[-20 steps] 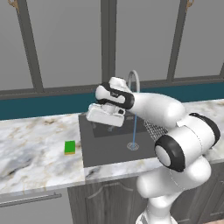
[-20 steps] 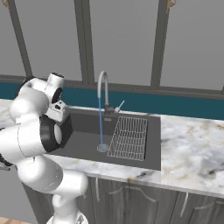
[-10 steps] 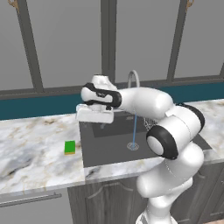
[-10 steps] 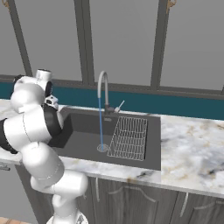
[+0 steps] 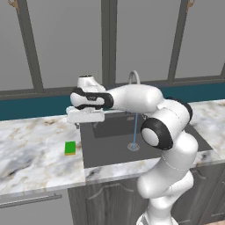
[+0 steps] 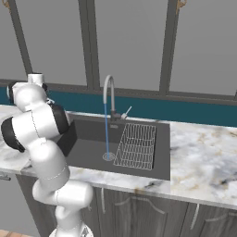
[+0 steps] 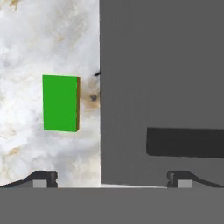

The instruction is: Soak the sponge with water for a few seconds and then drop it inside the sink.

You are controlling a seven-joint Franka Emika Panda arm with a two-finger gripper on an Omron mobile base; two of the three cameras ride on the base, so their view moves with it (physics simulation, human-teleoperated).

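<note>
The sponge, a small green block with a thin yellow edge, lies flat on the marble counter just left of the sink. My gripper hangs open over the sink's left rim, above and a little behind the sponge, holding nothing. In the hand view the sponge lies ahead of the left fingertip, while the dark sink fills the right half and my gripper straddles the rim. A thin blue stream of water falls from the gooseneck faucet to the drain.
The marble counter runs left of the basin and on to the right. A wire rack sits in the sink's right part. Water runs from the faucet. Windows stand behind a teal backsplash.
The arm has swung left, from over the basin's back to its left rim near the sponge. The gripper has stayed open and the sponge has not moved.
</note>
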